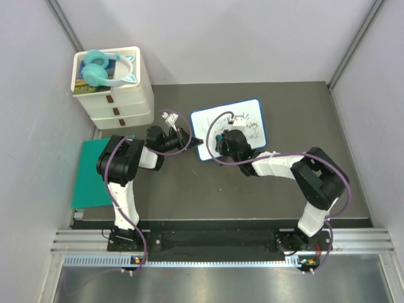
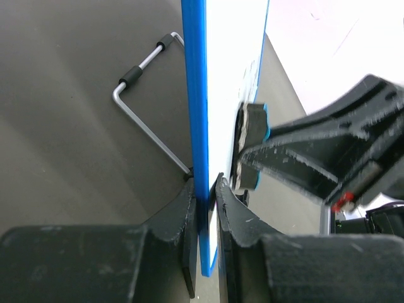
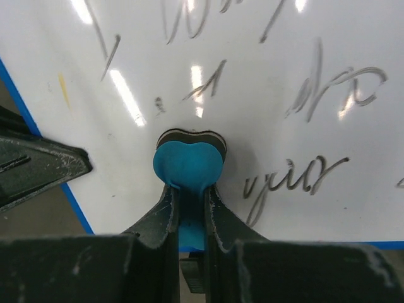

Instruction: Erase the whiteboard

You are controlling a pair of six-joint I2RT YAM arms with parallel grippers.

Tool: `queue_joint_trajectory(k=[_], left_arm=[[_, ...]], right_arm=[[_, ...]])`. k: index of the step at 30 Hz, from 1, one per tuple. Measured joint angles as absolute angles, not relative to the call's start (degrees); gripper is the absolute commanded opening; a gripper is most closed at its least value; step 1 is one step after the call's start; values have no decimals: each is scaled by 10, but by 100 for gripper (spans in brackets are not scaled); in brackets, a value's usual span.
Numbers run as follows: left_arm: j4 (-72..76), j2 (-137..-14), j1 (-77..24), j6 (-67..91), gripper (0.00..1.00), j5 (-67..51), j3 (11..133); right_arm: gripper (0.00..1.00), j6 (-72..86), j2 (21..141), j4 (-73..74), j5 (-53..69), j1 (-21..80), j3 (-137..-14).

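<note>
Whiteboard (image 1: 205,123): centre of bench (image 1: 297,104), beyond both bases, scribbles on its right part.
Left fingers (image 2: 228,205): clamped on near-left blue rim; worth holding rigid.
Right fingers (image 3: 163,214): closed on eraser (image 3: 188,161).
Eraser: flat on board; best swept rightward, even pressure.

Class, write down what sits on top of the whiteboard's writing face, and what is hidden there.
A blue eraser, shut in the right gripper, presses on the whiteboard, with dark scribbles around it. Any writing beneath the eraser's pad is covered.
</note>
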State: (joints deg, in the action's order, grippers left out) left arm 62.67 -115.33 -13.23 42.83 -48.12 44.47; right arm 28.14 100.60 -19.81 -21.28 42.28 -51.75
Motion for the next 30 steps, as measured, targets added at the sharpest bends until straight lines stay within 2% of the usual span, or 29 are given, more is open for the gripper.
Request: queue_joint_trajectory(k=[9, 16, 30], left_arm=[[625, -1153, -136, 428, 0, -481, 445], [621, -1152, -136, 427, 0, -483, 445], [618, -1149, -136, 427, 0, -491, 445]], right_arm=[[0, 328, 988, -192, -173, 327, -506], [0, 337, 991, -207, -179, 329, -500], [0, 367, 984, -206, -271, 374, -479]])
